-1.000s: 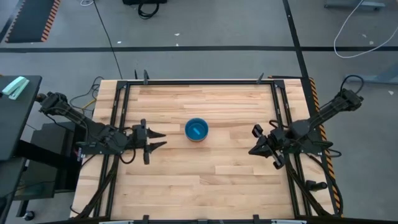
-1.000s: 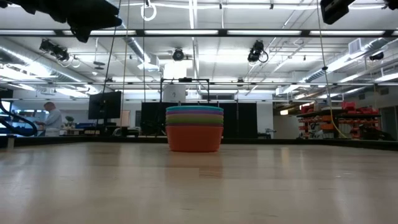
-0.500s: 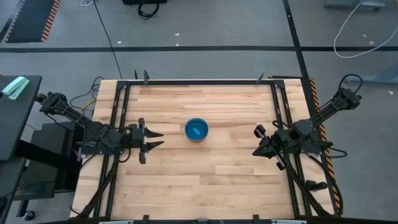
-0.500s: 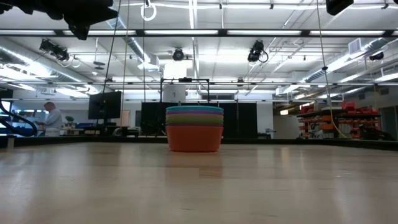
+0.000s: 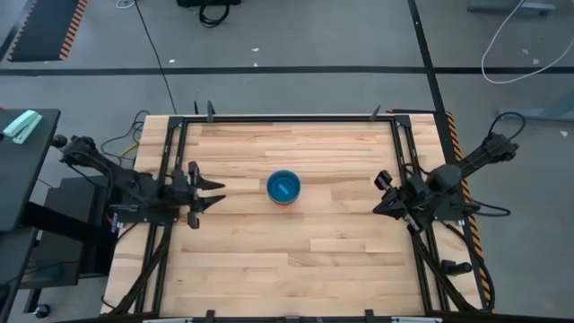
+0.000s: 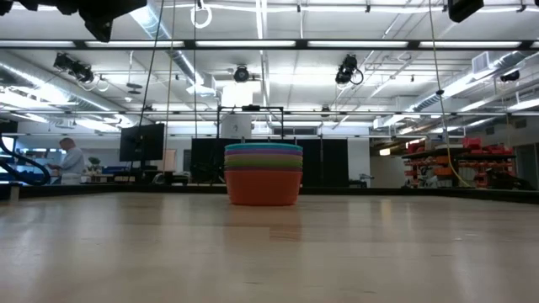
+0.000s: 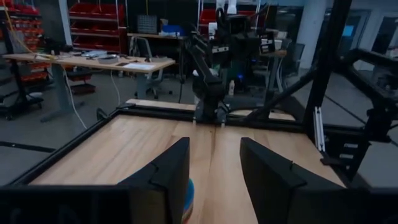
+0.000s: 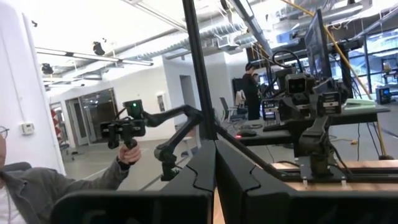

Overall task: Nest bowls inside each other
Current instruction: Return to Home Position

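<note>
The bowls stand nested in one upright stack [image 5: 282, 187] at the middle of the table, the blue one on top. In the low view the stack [image 6: 264, 174] rests on its orange bottom bowl, with green, pink, purple and blue rims above it. My left gripper [image 5: 221, 192] is open and empty, left of the stack, pointing toward it; its own view shows the open fingers [image 7: 214, 146] and an edge of the stack [image 7: 189, 200]. My right gripper [image 5: 377, 210] is shut and empty near the table's right edge, its fingers together [image 8: 215, 152].
A black metal frame [image 5: 287, 117] runs around the wooden table top [image 5: 296, 260]. Bare wood lies on all sides of the stack. People show in the room beyond: one at the left of the low view [image 6: 72, 156], another holding a device [image 8: 127, 146].
My left gripper has drawn back from the stack toward the table's left edge, and my right gripper toward the right edge. Both arms have gone up, as the low view shows less of them. The stack of bowls has stayed where it was.
</note>
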Robot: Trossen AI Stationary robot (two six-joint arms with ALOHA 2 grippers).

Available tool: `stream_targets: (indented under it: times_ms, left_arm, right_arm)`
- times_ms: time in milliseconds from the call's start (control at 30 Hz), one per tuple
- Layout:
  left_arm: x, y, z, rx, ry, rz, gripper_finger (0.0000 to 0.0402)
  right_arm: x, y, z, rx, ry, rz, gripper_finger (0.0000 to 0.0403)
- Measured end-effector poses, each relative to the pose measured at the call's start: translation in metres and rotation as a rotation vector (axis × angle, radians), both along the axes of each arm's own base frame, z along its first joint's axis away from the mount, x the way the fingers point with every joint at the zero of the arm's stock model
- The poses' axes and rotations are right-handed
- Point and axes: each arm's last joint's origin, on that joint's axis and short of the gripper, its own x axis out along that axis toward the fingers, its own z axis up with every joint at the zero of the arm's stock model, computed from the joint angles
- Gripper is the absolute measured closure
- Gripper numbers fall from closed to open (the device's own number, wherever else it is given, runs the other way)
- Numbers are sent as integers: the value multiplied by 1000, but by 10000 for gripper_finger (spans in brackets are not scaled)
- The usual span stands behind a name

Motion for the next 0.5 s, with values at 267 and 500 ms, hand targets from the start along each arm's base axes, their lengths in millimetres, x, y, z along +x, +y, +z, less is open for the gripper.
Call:
stream_targets:
  times_ms: [267, 500]
  left_arm:
    - [-12, 7, 6, -1, -44, 20, 254]
    - [-20, 12, 9, -5, -70, 29, 250]
  right_arm:
    - [-12, -7, 2, 4, -9, -1, 387]
    - [-22, -12, 4, 15, -36, -2, 387]
